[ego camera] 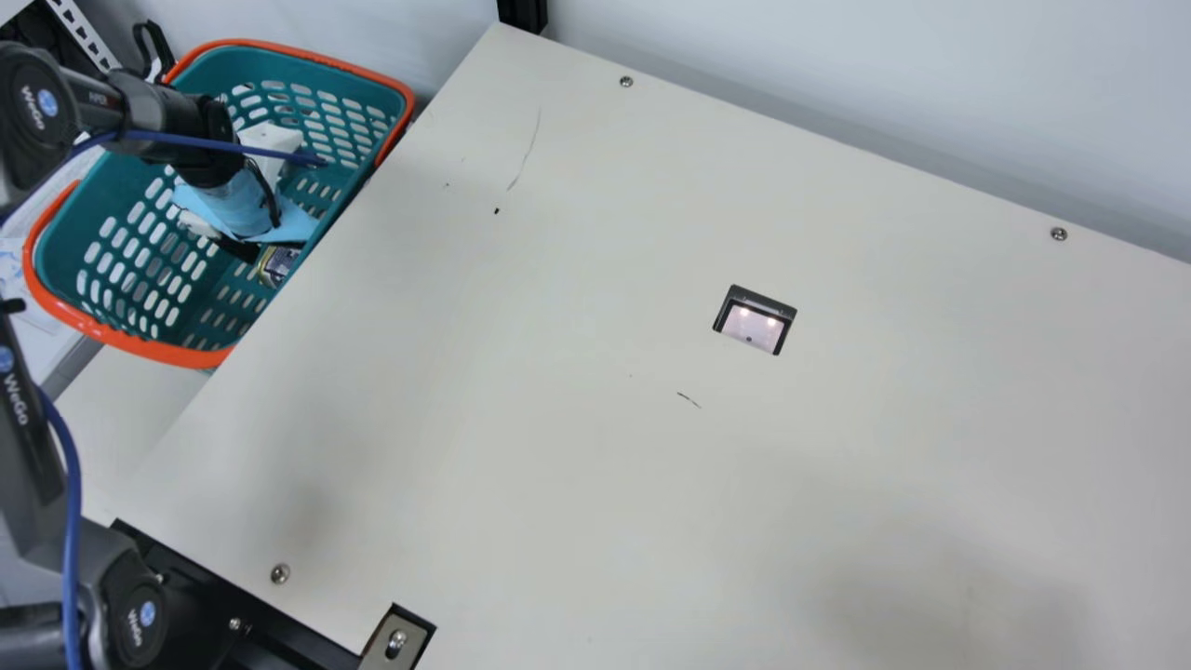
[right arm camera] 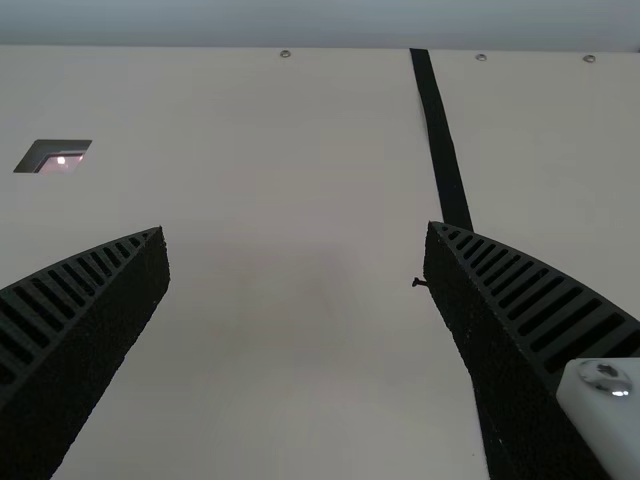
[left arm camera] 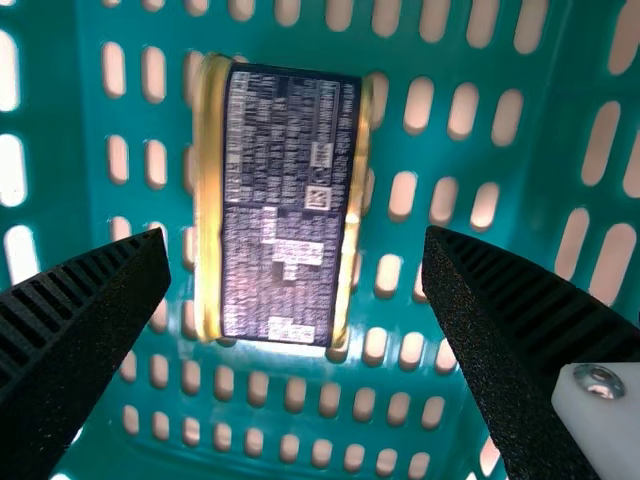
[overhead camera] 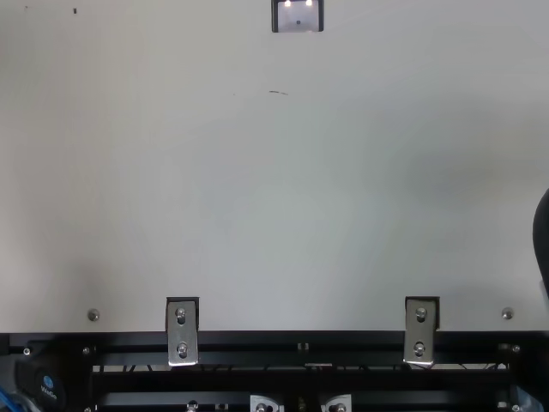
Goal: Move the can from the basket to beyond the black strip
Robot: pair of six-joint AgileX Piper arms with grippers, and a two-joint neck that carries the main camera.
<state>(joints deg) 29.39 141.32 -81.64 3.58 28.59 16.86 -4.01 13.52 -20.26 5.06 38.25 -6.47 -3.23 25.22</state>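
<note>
Can (left arm camera: 285, 205) — likely stiff, slick, some heft; pinch mid-body, across width. Left gripper (left arm camera: 297, 238), right gripper (right arm camera: 297, 236) — both wide.

Left arm (ego camera: 163, 104) in grey and black, marked with round blue badges (ego camera: 47, 102); a blue cable (ego camera: 219, 144) is strung along it, light-blue wrapping (ego camera: 237, 207) is worn; the left hand (ego camera: 240, 249) is fitted with black ribbed fingers (left arm camera: 60, 310)

The basket (ego camera: 140, 345) hems in the left gripper (ego camera: 268, 247) — but gaps flank the can (left arm camera: 285, 200) on either side.
</note>
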